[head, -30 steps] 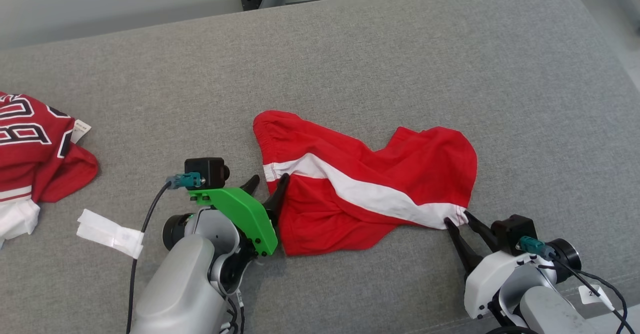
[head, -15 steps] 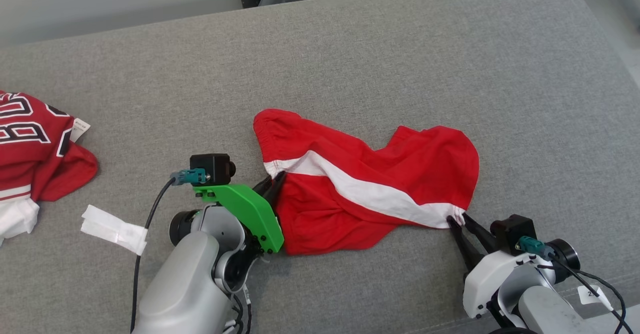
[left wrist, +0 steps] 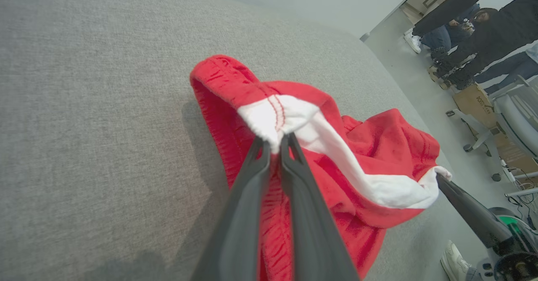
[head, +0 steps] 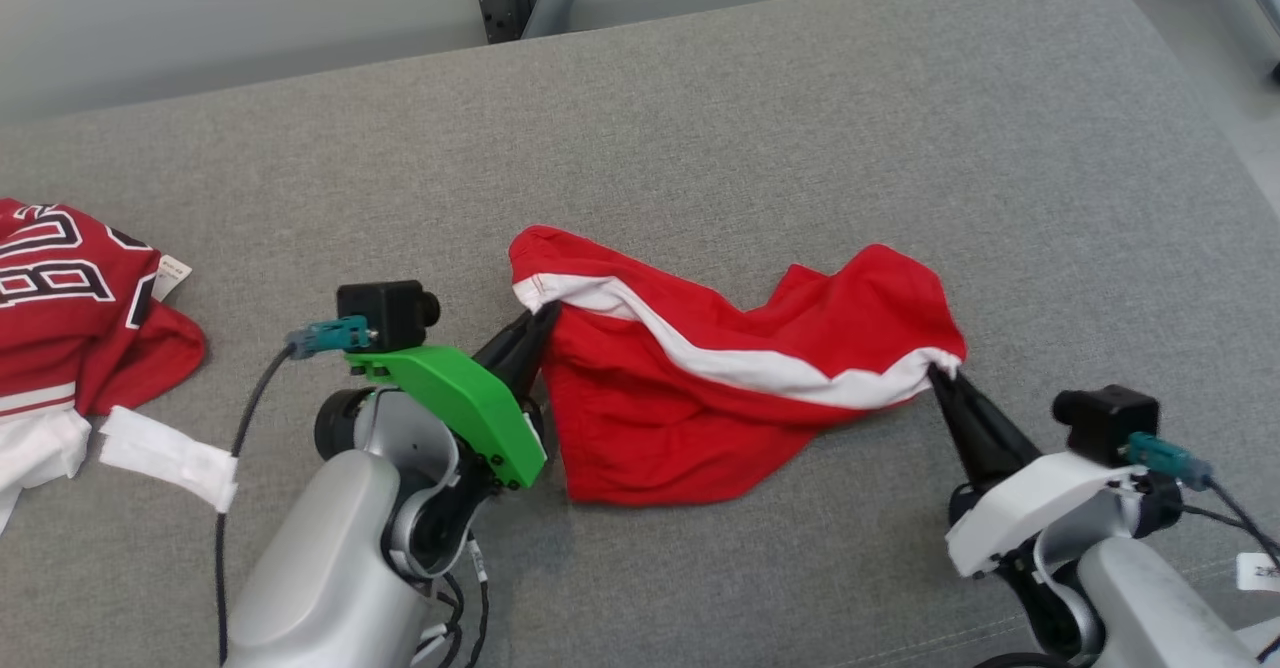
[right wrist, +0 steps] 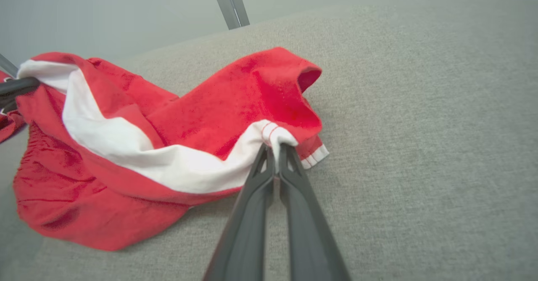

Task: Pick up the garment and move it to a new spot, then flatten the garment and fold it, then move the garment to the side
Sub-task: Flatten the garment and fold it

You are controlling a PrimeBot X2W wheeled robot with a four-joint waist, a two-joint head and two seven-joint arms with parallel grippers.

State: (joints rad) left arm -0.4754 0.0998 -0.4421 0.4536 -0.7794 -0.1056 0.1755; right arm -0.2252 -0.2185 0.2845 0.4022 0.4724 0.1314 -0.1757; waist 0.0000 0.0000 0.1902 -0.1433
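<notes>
Crumpled red shorts (head: pixel 680 428) — white side stripe, both ends raised — lying on the grey cushion (head: pixel 800 148).

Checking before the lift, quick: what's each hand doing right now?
Left hand: closed, holding the red garment by one end of its white stripe.
Right hand: closed, holding the stripe's other end.

I've got a grey fabric-covered counter (head: pixel 760 118) in front of me, with the red shorts (head: pixel 700 408), white-striped, crumpled near its middle. Well left of the shorts lie a red jersey (head: pixel 70 318) with white-edged black letters and, nearer me, a white strip (head: pixel 165 456).
</notes>
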